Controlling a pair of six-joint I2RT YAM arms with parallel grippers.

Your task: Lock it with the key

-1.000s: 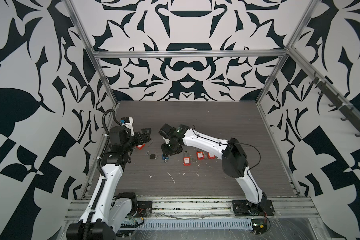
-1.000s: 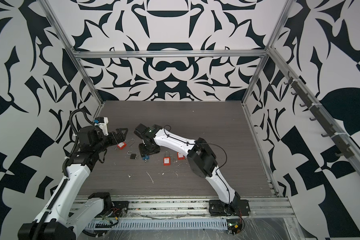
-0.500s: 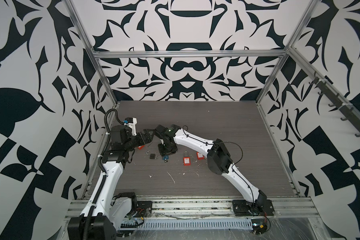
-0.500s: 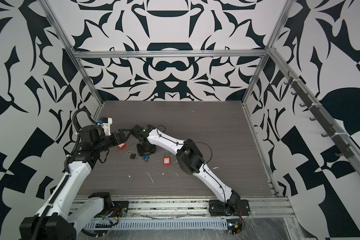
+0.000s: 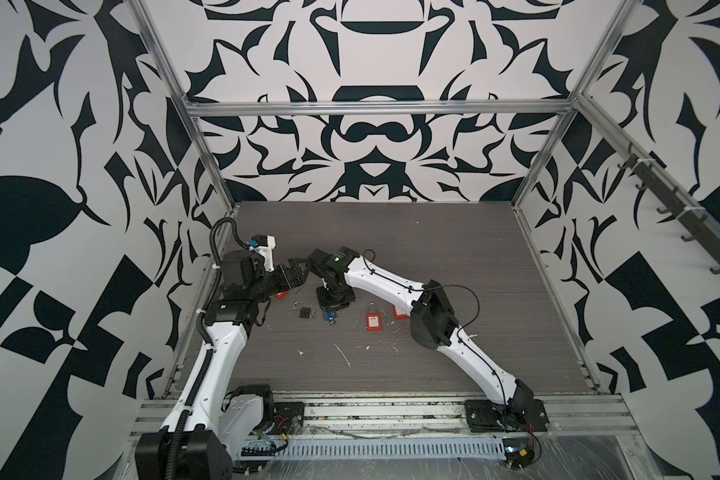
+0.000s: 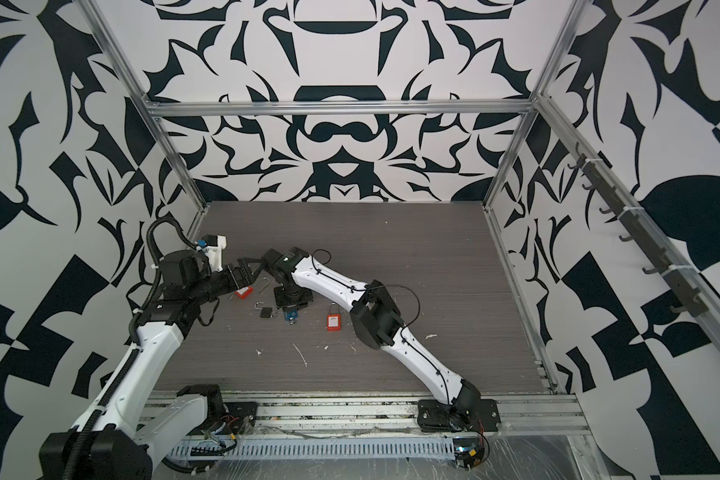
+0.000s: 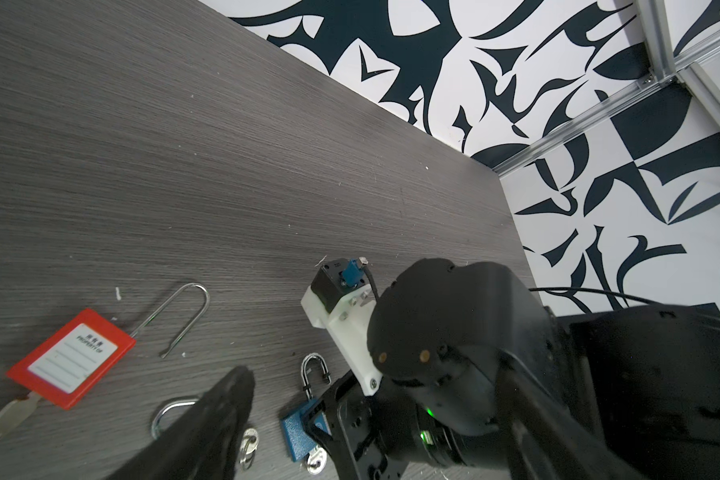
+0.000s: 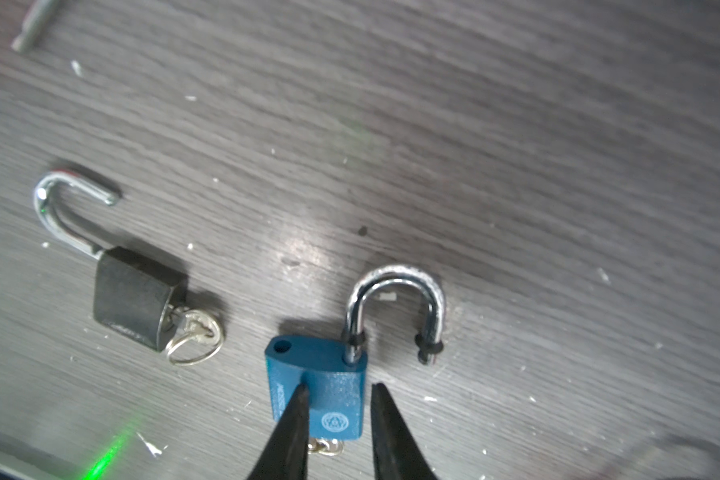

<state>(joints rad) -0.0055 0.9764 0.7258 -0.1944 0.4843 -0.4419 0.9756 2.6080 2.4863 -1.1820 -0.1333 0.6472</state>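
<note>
Tabletop (image 8: 516,124): right claw (image 8: 338,388) ajar over blue padlock (image 8: 329,370), black padlock (image 8: 132,295) beside; left claw (image 5: 303,272) gaping.

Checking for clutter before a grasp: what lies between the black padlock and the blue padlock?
In the right wrist view, only the key and ring of the black padlock lie there; the rest is bare table up to the blue padlock.
</note>
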